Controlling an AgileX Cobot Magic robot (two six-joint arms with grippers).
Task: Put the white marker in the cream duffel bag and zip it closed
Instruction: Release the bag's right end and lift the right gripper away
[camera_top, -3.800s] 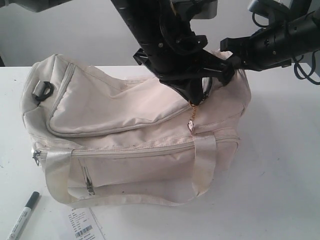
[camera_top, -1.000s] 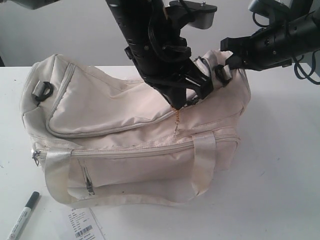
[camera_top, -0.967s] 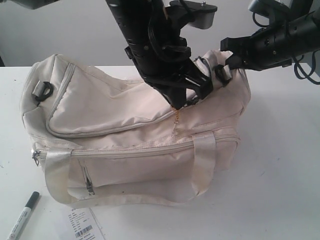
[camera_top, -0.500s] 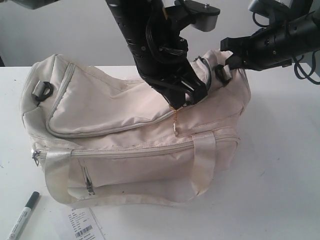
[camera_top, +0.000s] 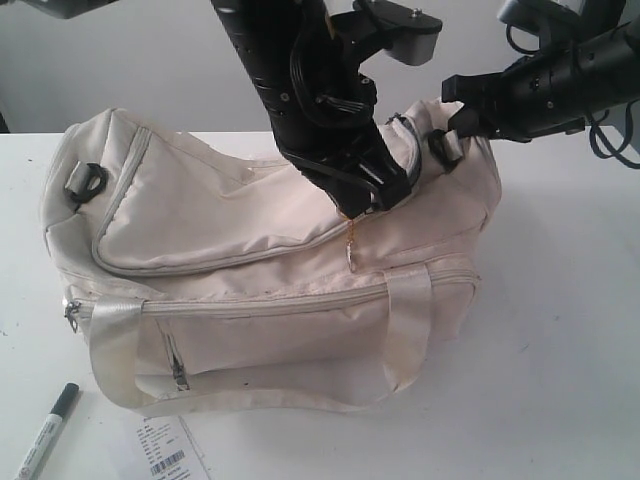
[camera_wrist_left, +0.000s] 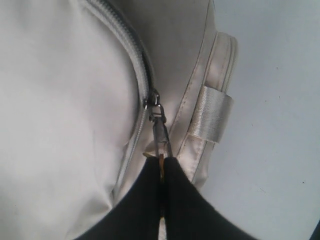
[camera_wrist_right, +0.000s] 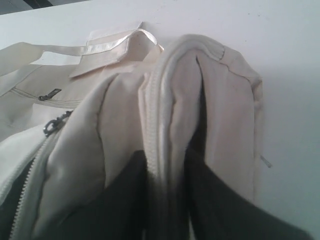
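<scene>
The white marker (camera_top: 45, 432) lay outside the bag at the front-left corner of the desk (camera_top: 560, 350), beside the cream duffel bag (camera_top: 230, 230). The left gripper (camera_wrist_left: 161, 167), clamped on the zipper pull (camera_wrist_left: 159, 127), had drawn it away from the bag's right end over the preceding seconds, carrying the gold charm (camera_top: 351, 255) along. The bag was therefore judged part-opened, with insertion not yet begun. The right gripper (camera_wrist_right: 167, 165) flanked a fold of the bag's end; pinching or releasing could not be told. The barcode label (camera_top: 168, 452) at the front edge carried print too small to read.
</scene>
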